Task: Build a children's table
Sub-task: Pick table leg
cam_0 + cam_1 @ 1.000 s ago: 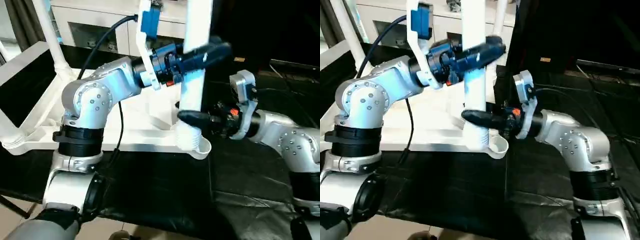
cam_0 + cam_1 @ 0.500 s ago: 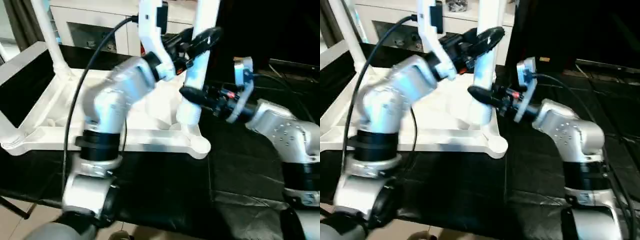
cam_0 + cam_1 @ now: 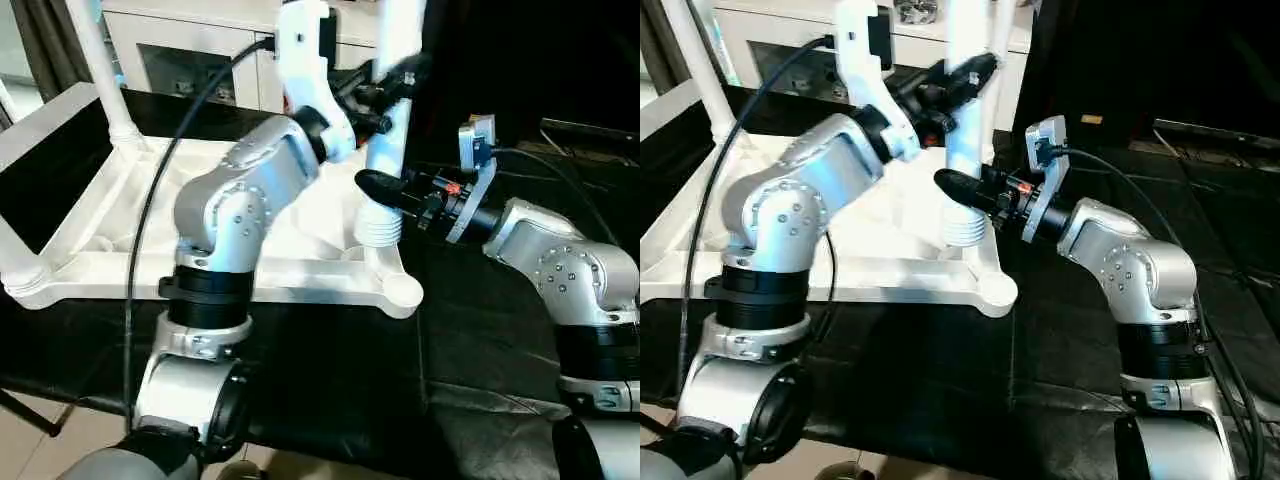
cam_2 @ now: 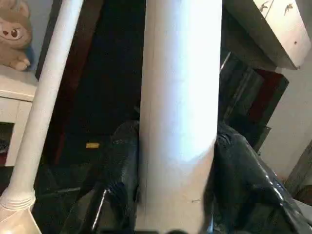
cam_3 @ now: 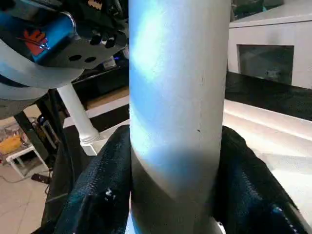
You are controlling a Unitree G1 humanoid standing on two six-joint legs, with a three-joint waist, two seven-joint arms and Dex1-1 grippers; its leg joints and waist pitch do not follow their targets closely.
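Legs: three seated, two at left, one at back right; both grippers, left gripper [image 3: 392, 78] and right gripper [image 3: 378, 190], grasping white tapered plastic tube leg [image 3: 387, 150] above inverted white ribbed tabletop [image 3: 90, 230]; not yet seated.

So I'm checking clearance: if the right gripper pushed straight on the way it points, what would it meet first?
The table leg: the right gripper already has a finger on each side of it just above its ribbed end, so the leg is first in line.

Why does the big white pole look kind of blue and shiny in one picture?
In the right wrist view the leg sits very near the camera, so a bluish sheen spreads across it and its lower part falls into shadow between the right gripper fingers; in the left wrist view the same leg looks bright and soft-edged; in the left eye view its top smears slightly.
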